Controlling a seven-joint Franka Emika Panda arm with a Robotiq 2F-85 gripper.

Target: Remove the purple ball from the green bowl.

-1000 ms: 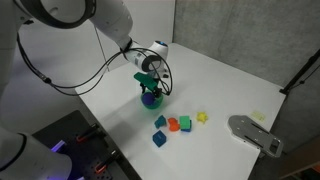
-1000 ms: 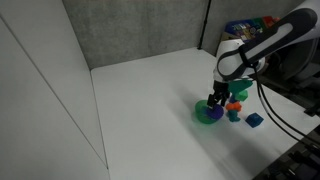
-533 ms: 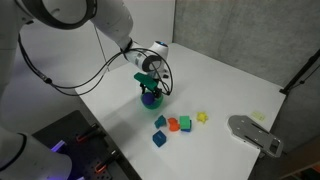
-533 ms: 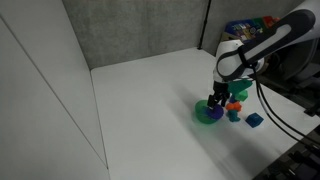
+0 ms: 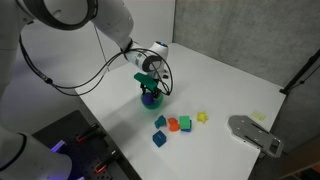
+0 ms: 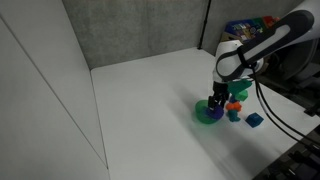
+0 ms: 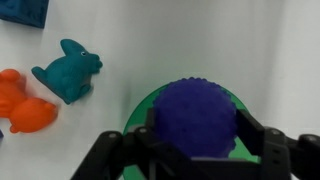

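Wrist view: blue block [image 7: 22,10], orange toy [image 7: 25,103] and teal toy [image 7: 68,72] lie left of the green bowl [image 7: 138,110], clear of its rim. Purple ball [image 7: 195,117] is centred over the bowl. Gripper [image 7: 195,133] is part-closed, one finger pressed on each side of the ball. Right of the bowl: bare white table [image 7: 275,50].

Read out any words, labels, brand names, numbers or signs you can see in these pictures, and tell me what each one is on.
No text can be read in any view.
The purple ball, green bowl, teal toy and orange toy: no writing visible.
The coloured items at the back in an exterior view: too small and blurred to tell.
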